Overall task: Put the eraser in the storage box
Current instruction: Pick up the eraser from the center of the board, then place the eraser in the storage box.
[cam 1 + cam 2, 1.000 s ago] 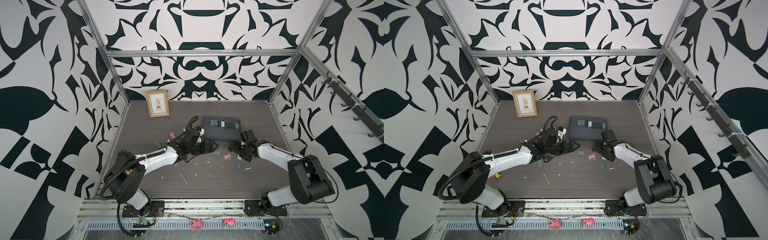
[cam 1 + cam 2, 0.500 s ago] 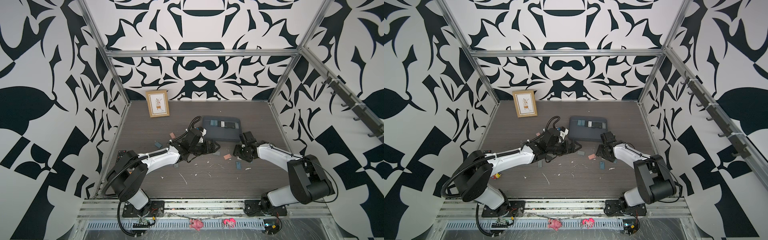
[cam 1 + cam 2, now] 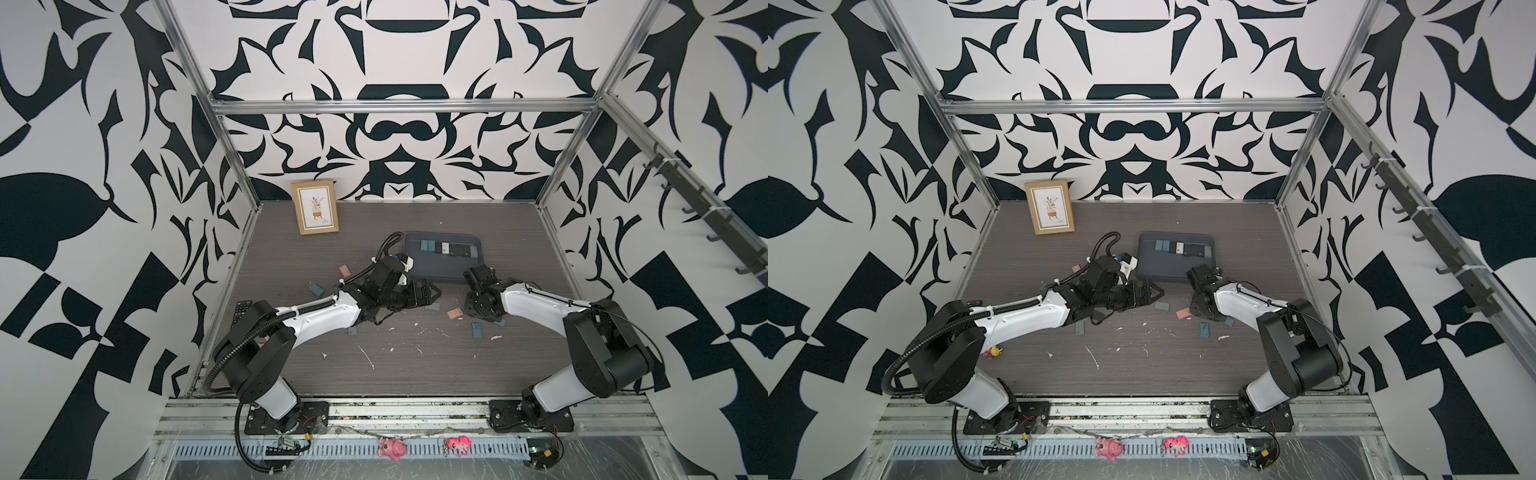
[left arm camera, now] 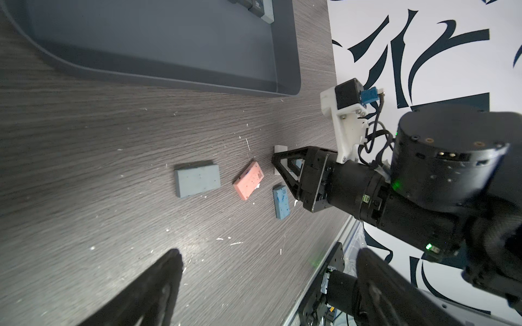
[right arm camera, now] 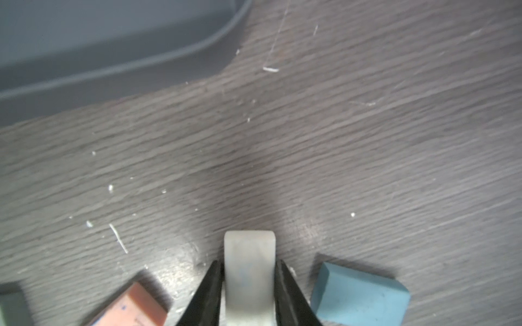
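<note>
My right gripper (image 5: 248,264) is shut on a white eraser (image 5: 249,268) that rests on the dark wood table; in both top views this gripper (image 3: 473,305) (image 3: 1200,305) points down just in front of the storage box. The storage box (image 3: 444,272) (image 5: 84,34) is a shallow slate-grey tray with several erasers in a row along its far side. My left gripper (image 3: 428,293) (image 4: 269,254) hovers open and empty left of the box's front edge. In the left wrist view the right gripper's fingers (image 4: 282,163) pinch the white eraser (image 4: 279,148).
Loose erasers lie around the right gripper: a pink one (image 3: 454,313) (image 5: 135,307), a blue one (image 5: 358,296), another blue one (image 3: 476,331), a grey one (image 3: 433,307). More lie at the left (image 3: 344,271). A wooden picture frame (image 3: 314,206) stands at the back left. White crumbs litter the table.
The right gripper's jaws have closed from wide open onto the white eraser. The left arm shifted slightly and its gripper stayed open.
</note>
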Controlling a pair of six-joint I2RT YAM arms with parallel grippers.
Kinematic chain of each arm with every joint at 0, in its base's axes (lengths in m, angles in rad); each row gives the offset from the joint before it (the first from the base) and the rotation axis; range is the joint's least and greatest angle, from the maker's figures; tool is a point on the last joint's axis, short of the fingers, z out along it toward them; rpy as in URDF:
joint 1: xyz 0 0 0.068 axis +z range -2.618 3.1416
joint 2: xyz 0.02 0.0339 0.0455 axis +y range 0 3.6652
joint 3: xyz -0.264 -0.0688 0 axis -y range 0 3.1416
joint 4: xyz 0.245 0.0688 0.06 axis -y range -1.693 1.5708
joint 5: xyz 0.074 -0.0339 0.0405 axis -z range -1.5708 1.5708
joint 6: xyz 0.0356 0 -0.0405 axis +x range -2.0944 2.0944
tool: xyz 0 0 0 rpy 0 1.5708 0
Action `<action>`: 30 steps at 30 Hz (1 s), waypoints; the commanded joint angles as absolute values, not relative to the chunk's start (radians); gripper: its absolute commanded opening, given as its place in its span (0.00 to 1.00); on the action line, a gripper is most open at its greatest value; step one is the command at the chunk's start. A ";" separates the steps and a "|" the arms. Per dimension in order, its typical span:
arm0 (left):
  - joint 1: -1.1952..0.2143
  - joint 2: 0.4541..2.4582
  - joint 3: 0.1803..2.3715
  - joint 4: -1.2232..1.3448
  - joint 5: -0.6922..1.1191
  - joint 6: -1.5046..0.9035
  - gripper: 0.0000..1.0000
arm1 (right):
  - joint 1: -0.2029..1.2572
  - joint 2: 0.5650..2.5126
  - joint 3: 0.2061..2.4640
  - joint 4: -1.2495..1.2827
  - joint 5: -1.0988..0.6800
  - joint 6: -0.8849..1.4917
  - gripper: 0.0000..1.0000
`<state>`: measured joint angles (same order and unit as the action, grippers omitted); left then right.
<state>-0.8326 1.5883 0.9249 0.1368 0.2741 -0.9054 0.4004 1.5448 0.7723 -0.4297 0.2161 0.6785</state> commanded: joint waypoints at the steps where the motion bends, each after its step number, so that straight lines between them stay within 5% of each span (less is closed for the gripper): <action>1: -0.836 1.585 0.948 0.131 0.275 -0.906 0.99 | 0.411 1.575 0.776 -0.490 0.234 0.680 0.28; 18: -0.764 1.556 0.974 0.099 0.310 -0.893 0.99 | 0.431 1.540 1.098 -0.664 0.159 0.589 0.21; 30: -0.599 1.577 1.009 0.040 0.419 -0.860 0.99 | 0.470 1.862 1.524 -0.647 0.053 0.616 0.21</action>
